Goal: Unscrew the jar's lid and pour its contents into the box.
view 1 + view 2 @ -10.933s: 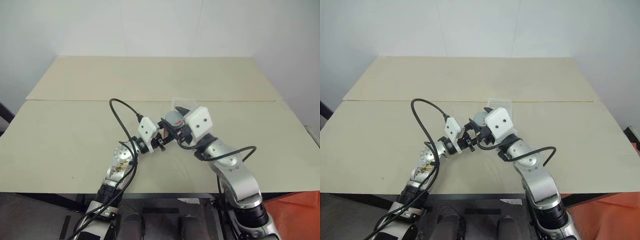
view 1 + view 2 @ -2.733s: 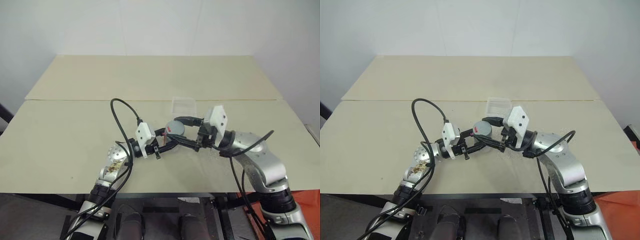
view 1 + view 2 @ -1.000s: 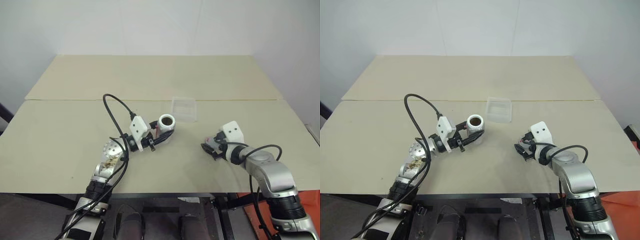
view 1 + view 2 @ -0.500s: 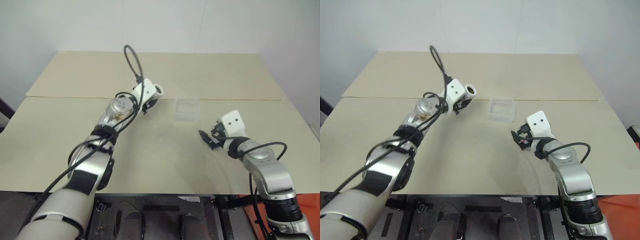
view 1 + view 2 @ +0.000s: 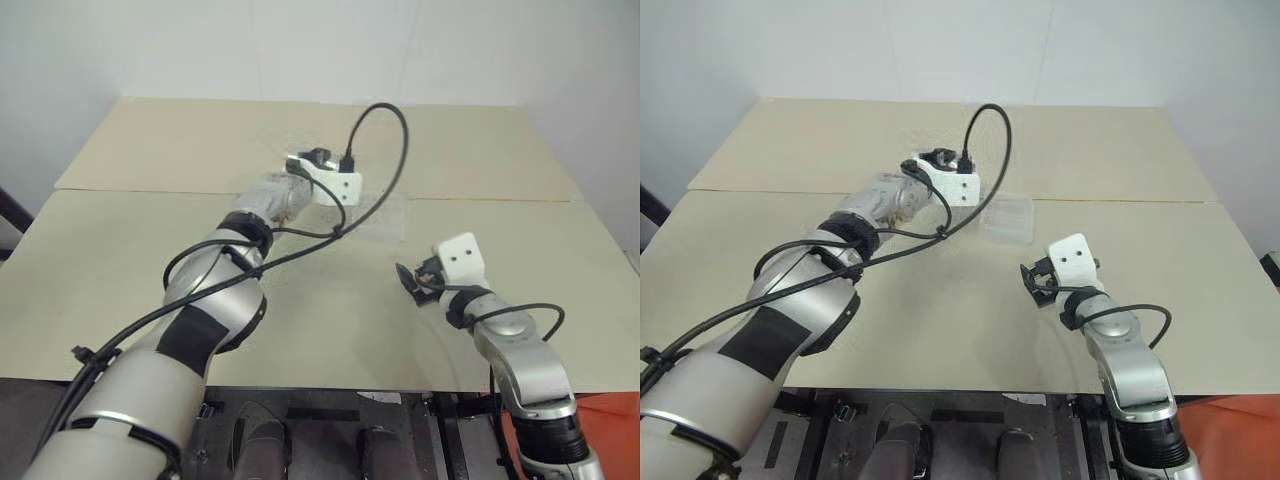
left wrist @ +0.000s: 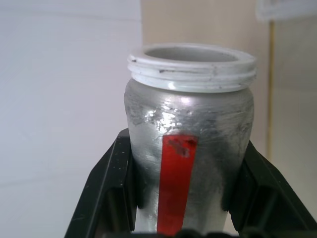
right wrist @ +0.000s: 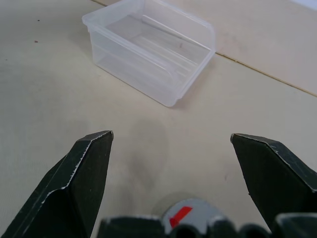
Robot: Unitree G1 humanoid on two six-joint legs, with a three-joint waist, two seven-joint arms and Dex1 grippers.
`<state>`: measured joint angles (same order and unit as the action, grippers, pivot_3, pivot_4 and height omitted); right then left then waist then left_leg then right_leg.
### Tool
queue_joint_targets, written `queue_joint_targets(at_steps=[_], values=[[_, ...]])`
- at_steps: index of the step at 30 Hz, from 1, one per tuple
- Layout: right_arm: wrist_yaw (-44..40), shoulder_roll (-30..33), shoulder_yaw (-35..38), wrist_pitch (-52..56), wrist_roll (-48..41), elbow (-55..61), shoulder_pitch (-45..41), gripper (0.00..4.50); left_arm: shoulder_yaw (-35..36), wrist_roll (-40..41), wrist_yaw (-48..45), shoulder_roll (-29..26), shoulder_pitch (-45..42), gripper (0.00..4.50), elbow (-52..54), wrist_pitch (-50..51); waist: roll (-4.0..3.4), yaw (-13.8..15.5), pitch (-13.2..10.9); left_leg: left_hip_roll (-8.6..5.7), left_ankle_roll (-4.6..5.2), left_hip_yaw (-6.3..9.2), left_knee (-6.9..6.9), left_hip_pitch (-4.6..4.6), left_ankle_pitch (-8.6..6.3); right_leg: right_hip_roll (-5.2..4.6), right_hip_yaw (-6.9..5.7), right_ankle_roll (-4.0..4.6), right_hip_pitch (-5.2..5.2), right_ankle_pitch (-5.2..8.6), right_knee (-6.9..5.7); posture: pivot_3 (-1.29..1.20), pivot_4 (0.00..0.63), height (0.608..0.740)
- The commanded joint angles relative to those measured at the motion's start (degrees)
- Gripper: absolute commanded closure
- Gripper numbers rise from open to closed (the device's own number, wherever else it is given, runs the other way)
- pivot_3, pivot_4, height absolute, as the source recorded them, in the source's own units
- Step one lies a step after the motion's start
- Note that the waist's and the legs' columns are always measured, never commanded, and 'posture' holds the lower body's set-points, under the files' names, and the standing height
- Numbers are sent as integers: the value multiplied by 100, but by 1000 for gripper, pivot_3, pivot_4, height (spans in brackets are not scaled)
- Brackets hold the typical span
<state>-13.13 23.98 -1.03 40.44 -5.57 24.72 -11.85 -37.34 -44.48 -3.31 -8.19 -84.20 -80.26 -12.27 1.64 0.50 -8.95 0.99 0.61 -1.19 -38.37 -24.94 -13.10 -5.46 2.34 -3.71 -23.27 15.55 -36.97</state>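
**Q:** Two end effectors are showing; which one is carrying the jar, and where is the box lying from it?

**A:** The left end effector (image 6: 183, 218) is pinching the jar (image 6: 190, 134) low on its silvery body, one black finger on each side of the red stripe. The mouth is standing bare, its white threaded rim pointing off to the side, so the jar's long axis is running across the fingers. In the head views that hand is hanging above the tabletop (image 5: 130, 250), just beside the near-left edge of the box (image 5: 1008, 217), and is about as near to it as the other arm. Judging from this, the pour is calling for the open mouth to be tipped rightward and down over the box.

**Q:** And the right end effector?

**A:** The right end effector (image 7: 171, 163) is standing spread wide and holding nothing. The lid (image 7: 185, 214) is lying flat on the tabletop below it, red mark up, with the box well ahead of the fingertips.
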Motion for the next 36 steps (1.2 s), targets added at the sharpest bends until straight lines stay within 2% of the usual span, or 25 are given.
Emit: queue_joint_targets(at_steps=[1,3,6,12,19,24,27,32,36], values=[[179,-55,167,57,117,465,90,25,-698,-834,631,149,-347,2549,-43,117,1,9,-1,-1,0,0,0,0,0,0,0,0,0,0,0,0,150,740],[249,-114,153,129,147,566,103,25,-822,-991,756,181,-347,2549,-72,161,1,-5,-1,-1,0,0,0,0,0,0,0,-1,0,1,-1,0,150,740],[370,-264,140,336,160,854,188,25,-1385,-1617,1150,234,-378,2549,-117,280,0,-15,-1,0,-1,0,0,1,1,1,1,-1,-4,1,-1,0,150,740],[519,-462,100,731,210,1408,519,25,-2062,-2360,1326,266,-480,2549,-175,374,1,13,-1,-3,-1,0,-2,-4,1,-2,1,-2,-5,1,-6,0,150,740],[576,-466,98,881,327,1568,735,25,-1228,-1715,1133,393,-501,2549,-155,383,1,19,-1,-2,0,1,-17,-5,0,-4,0,-3,-5,2,-5,0,150,740],[556,-442,116,864,350,1518,784,25,-1036,-1631,1037,386,-525,2549,-153,397,1,10,-1,-2,2,2,-36,-6,-1,-4,1,-5,-5,3,-7,0,150,740],[526,-430,121,856,348,1515,743,25,-334,-985,765,381,-459,2549,-129,448,1,0,-1,-2,1,2,-44,-5,-1,-3,1,-5,-5,3,-13,0,150,740],[536,-484,112,797,345,1393,701,25,1817,938,-142,362,-232,2549,-34,657,1,-5,-1,-2,1,5,-53,-5,-1,-4,1,-4,-4,3,-20,0,150,740],[490,-437,36,745,375,1293,637,25,2978,1922,-582,237,-57,2549,45,695,0,-27,-1,-2,1,7,-55,-4,0,-4,0,-4,-3,2,-24,0,150,740]])
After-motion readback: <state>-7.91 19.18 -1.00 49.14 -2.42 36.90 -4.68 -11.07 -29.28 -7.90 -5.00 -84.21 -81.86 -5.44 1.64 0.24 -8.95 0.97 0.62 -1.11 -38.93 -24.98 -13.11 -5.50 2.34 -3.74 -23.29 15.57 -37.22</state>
